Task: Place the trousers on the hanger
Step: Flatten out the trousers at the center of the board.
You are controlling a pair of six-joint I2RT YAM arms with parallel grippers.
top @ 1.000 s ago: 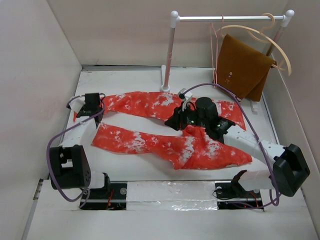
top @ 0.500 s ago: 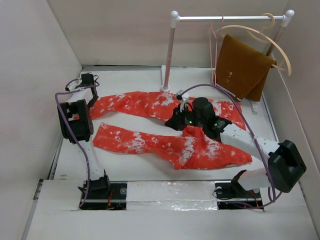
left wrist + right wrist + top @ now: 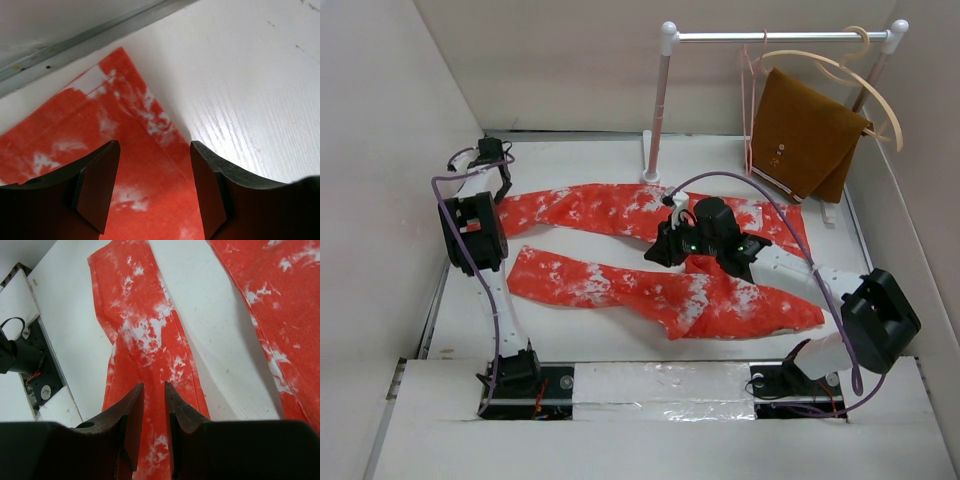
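The orange-red trousers [image 3: 610, 282] lie flat on the white table, both legs running left and the waist at the right. My left gripper [image 3: 496, 172] hovers open over the cuff corner of the far leg [image 3: 100, 125]; its jaws [image 3: 154, 146] stand wide apart with fabric below them. My right gripper [image 3: 667, 246] is at the crotch, its jaws [image 3: 154, 386] nearly together above the trousers [image 3: 145, 330], holding nothing. The near leg stretches away from it. The pink wire hanger [image 3: 744, 92] hangs on the rail at the back right.
A white rail [image 3: 775, 37] on a post [image 3: 655, 110] stands at the back. A brown folded cloth [image 3: 805, 135] hangs on a pale wooden hanger [image 3: 882, 98] beside the pink one. Walls close in on the left, back and right.
The left arm has lowered and its gripper has moved from the far leg's left end to the cuff at the back-left corner. The right gripper has shifted a little left.
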